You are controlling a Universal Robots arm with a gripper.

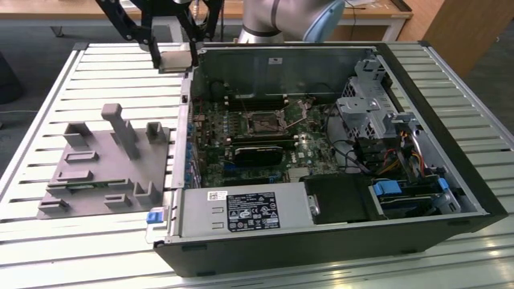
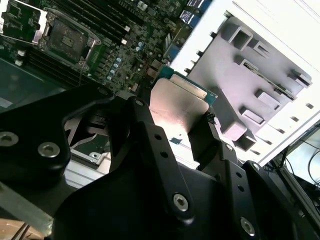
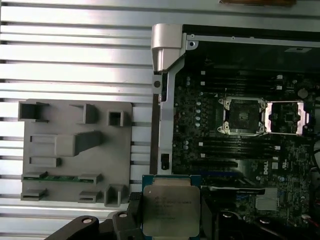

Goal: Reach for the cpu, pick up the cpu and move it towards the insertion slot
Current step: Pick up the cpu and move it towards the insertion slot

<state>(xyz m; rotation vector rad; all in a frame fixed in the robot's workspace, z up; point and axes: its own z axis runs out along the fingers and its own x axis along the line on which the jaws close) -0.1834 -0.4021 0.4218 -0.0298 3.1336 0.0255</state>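
Exterior view: claw (image 1: 175, 55) is clamping the cpu (image 1: 177, 61), lifted above the surface, hanging at the case's far corner; insertion slot (image 1: 263, 122) is lying toward the exterior view's right and nearer the camera.

Second wrist view: cpu (image 2: 179, 106) is sitting between the fingers (image 2: 145, 131), flat metal face showing.

First wrist view: cpu (image 3: 170, 209) is sitting square, edges parallel to the slot (image 3: 243, 115); no long axis.

One cpu (image 3: 171, 210), one insertion slot (image 3: 243, 116), one grey fixture plate (image 3: 75, 150), one computer case (image 1: 449, 120).
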